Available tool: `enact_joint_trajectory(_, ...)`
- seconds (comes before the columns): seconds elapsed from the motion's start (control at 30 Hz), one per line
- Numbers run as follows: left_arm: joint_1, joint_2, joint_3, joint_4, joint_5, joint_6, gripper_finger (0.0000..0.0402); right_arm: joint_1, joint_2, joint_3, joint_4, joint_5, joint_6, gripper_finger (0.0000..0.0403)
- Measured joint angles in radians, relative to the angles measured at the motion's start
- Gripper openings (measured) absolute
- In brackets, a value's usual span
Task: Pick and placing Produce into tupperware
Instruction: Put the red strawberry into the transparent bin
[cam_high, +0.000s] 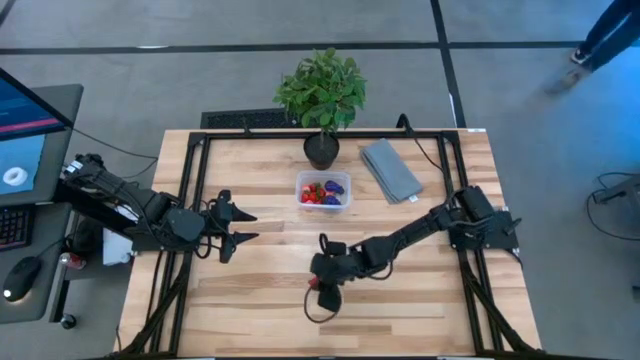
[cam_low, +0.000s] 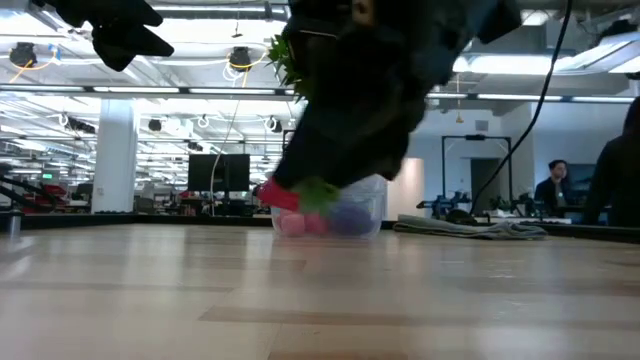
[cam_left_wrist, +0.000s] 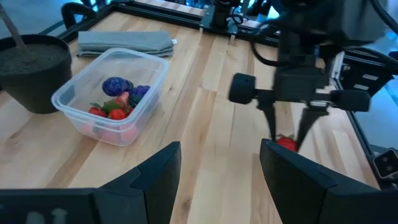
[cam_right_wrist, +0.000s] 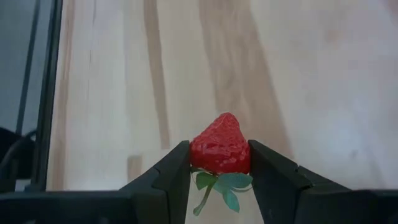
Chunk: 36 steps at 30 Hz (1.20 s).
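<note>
The tupperware (cam_high: 323, 190) sits upper centre of the high view, straight up-frame from my right gripper (cam_high: 324, 296) at lower centre, which is clamped on a strawberry (cam_right_wrist: 220, 147), tip forward. My left gripper (cam_high: 240, 226) waits mid-left, fingers apart.

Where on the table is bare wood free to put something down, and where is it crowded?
Free: the near-right corner of the table, and the far-left corner beside the plant pot. Crowded: the far middle, with pot, tupperware and grey cloth close together, and the centre, where the right end effector holds a strawberry.
</note>
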Motion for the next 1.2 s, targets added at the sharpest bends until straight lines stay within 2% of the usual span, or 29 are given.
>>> enact_joint_trajectory(0.2, -0.002, 0.000, 0.000, -0.021, 0.011, -0.022, 0.0210, -0.059, 0.000, 0.000, 0.073, 0.000, -0.056, 0.0173)
enact_joint_trajectory(0.5, -0.038, 0.000, 0.000, -0.096, 0.005, -0.100, 0.0210, -0.157, 0.000, 0.000, 0.282, -0.006, -0.149, 0.0173)
enact_joint_trajectory(0.7, -0.075, -0.012, 0.000, -0.145, -0.025, -0.162, 0.0210, -0.222, -0.019, 0.000, 0.368, -0.050, -0.187, 0.0173)
enact_joint_trajectory(1.03, -0.180, -0.084, 0.000, -0.255, -0.155, -0.280, 0.0210, -0.314, -0.158, -0.001, 0.323, -0.053, -0.305, 0.0174)
enact_joint_trajectory(1.2, -0.227, -0.101, 0.000, -0.281, -0.218, -0.318, 0.0210, -0.354, -0.243, 0.000, 0.226, -0.052, -0.345, 0.0172)
